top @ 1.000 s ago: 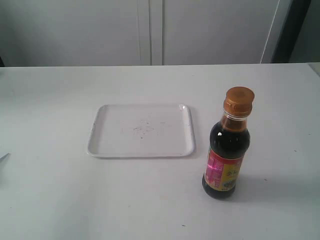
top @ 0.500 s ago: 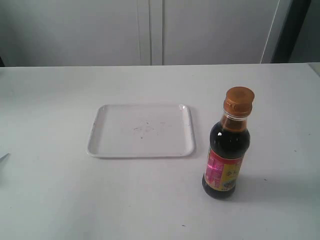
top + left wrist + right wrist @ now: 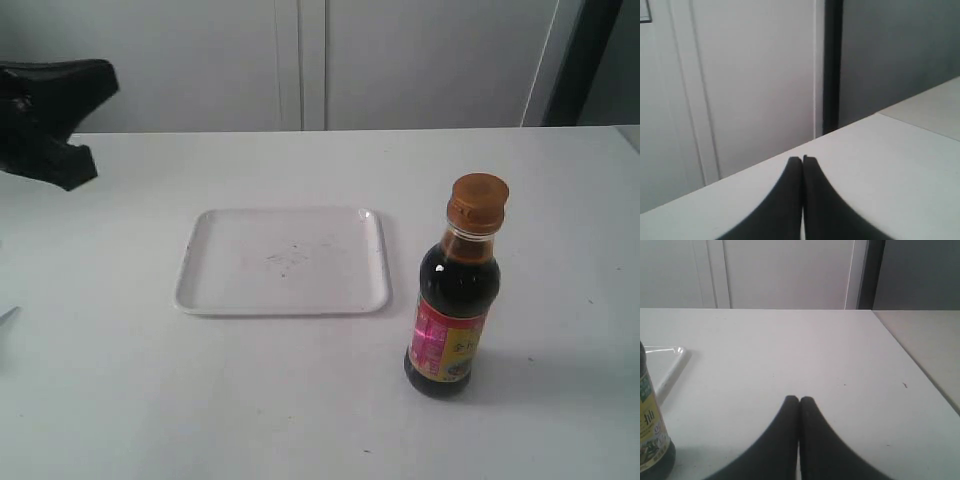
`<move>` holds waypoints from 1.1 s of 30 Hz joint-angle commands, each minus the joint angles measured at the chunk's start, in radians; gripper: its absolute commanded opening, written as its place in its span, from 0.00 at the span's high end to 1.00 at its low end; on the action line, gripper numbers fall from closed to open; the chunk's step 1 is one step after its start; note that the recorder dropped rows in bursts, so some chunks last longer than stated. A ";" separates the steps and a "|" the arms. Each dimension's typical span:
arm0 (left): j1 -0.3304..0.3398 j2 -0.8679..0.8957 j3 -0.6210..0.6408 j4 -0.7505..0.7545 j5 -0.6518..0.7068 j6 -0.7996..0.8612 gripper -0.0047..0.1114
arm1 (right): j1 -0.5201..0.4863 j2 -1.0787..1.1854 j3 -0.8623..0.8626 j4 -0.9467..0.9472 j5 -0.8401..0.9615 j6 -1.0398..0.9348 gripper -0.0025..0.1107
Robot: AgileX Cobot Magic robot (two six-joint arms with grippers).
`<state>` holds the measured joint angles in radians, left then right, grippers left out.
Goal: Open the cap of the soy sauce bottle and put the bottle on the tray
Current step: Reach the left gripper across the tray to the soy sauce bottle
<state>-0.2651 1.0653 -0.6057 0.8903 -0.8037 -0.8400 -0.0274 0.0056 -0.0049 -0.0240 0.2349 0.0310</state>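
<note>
A white surface (image 3: 120, 400) carries the flat white tray (image 3: 230, 265) near its middle. The left arm (image 3: 45, 120) hangs over the surface's far left edge, its jaws pressed together; the right jaws are likewise pressed together. The soy sauce bottle (image 3: 452, 300) stands upright just right of the tray, not touching it, with the cap (image 3: 477, 203) closed on top
</note>
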 commanded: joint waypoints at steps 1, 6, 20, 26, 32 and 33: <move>-0.109 0.081 -0.042 0.015 -0.023 0.006 0.96 | -0.003 -0.006 0.005 -0.002 -0.070 -0.011 0.98; -0.231 0.206 -0.073 0.022 -0.122 0.085 0.96 | -0.003 -0.006 0.005 -0.002 -0.131 -0.011 0.98; -0.296 0.336 -0.082 0.081 -0.399 0.146 0.54 | -0.003 -0.006 0.005 0.000 -0.192 0.000 0.98; -0.349 0.342 -0.092 0.001 -0.392 0.158 0.06 | -0.003 -0.006 0.005 0.000 -0.192 0.000 0.98; -0.433 0.346 -0.157 -0.017 -0.291 0.161 0.06 | -0.003 -0.006 0.005 0.000 -0.192 0.000 0.98; -0.446 0.352 -0.169 -0.036 -0.284 0.156 0.06 | -0.003 -0.006 0.005 0.000 -0.192 0.000 0.98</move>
<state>-0.6787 1.4126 -0.7444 0.8860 -1.1147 -0.6828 -0.0274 0.0056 -0.0049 -0.0240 0.0501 0.0328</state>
